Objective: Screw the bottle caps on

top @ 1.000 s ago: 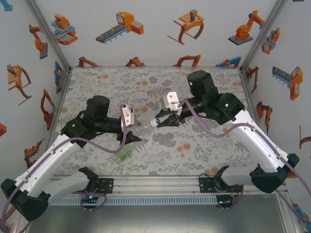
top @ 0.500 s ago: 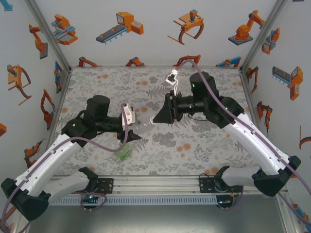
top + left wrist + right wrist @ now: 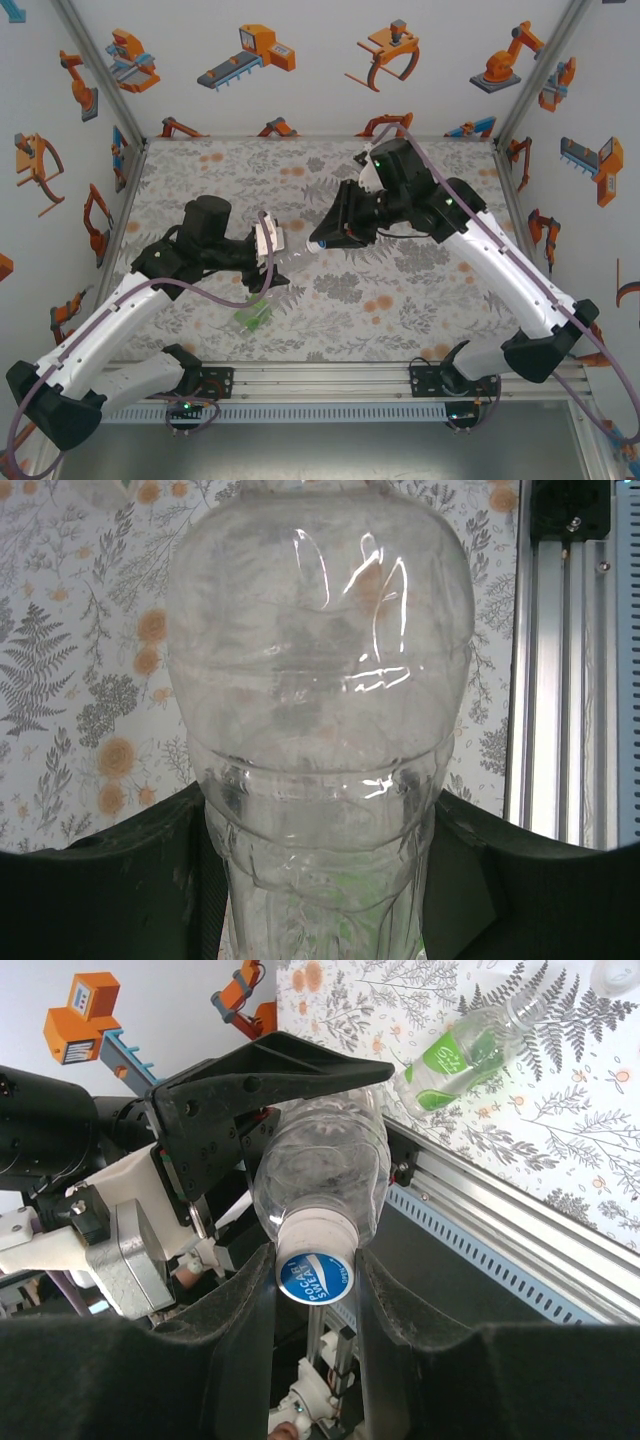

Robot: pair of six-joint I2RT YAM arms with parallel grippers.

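Right wrist view showed the right gripper point(image 3: 314, 1272) pinching a blue-topped cap point(image 3: 314, 1278) seated on the clear bottle point(image 3: 325, 1175). The left gripper point(image 3: 320, 880) clasped that bottle's body above the table point(image 3: 420, 310). A green bottle point(image 3: 460, 1055) lay on the table nearby.

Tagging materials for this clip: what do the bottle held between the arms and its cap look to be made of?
The clear bottle looks like thin transparent plastic with a glossy finish: see-through walls, sharp white highlights and molded ridges around the body. The cap looks like opaque rigid plastic, with a white, duller side and a smooth blue printed top. Whether that top is a sticker or direct print cannot be told.
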